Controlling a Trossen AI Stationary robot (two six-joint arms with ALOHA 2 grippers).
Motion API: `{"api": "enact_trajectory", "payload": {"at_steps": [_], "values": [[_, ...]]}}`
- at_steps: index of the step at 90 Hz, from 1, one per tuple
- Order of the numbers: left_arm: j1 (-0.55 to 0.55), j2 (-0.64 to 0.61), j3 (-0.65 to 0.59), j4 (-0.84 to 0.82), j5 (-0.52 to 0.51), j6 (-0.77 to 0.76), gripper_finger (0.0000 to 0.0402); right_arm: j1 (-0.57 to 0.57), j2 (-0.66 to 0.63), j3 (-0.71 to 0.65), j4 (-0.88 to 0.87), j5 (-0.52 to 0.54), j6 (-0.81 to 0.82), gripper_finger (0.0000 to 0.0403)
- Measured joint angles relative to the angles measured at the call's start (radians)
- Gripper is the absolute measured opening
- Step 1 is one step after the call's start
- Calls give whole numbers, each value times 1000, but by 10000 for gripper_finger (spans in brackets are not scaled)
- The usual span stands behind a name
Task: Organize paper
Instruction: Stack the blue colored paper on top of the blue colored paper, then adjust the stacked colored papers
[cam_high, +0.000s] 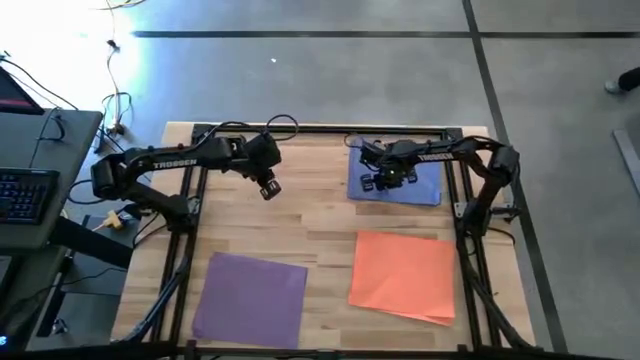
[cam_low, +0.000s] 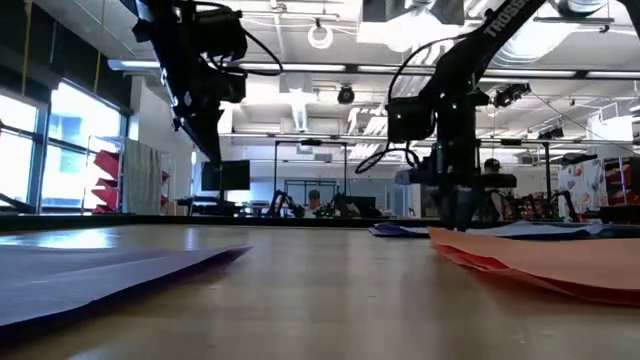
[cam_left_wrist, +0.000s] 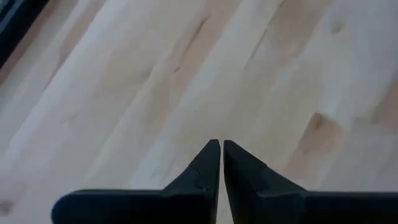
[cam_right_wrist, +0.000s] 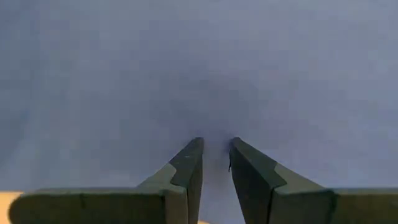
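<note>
Three flat matte paper (cam_high: 403, 275) squares

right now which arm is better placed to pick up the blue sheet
Right. The right gripper sits directly over the blue sheet, fingers slightly parted and close to its surface. The left gripper hangs shut over bare wood, well away from that sheet.

We see two black jointed arms lettered TROSSEN in white, black cables looping, with dark wedge-shaped fingers (cam_left_wrist: 205, 171).
</note>
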Motion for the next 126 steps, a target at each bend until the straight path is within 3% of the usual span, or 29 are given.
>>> {"api": "enact_trajectory", "payload": {"at_steps": [35, 48, 62, 74, 89, 109, 126], "values": [[0, 0, 0, 5, -10, 0, 0, 91, 27, 2, 176, -48, 83, 66], [0, 0, 0, 28, -10, -1, 0, 96, 15, 56, 162, -50, 78, 66], [0, 0, 0, 66, -9, -33, 0, 87, -35, 141, 11, -32, 45, 66], [0, 4, 0, 133, 2, -91, 0, 67, -126, 161, -267, 93, -4, 66], [0, 84, 0, 249, -2, -141, 0, 28, -239, 50, -477, 245, 36, 66], [2, 284, 0, 370, 11, -195, 0, -101, -310, -176, -376, 185, 55, 66], [9, 427, 64, 360, 26, -181, 0, -183, -310, -289, -218, 145, -40, 66]]}}
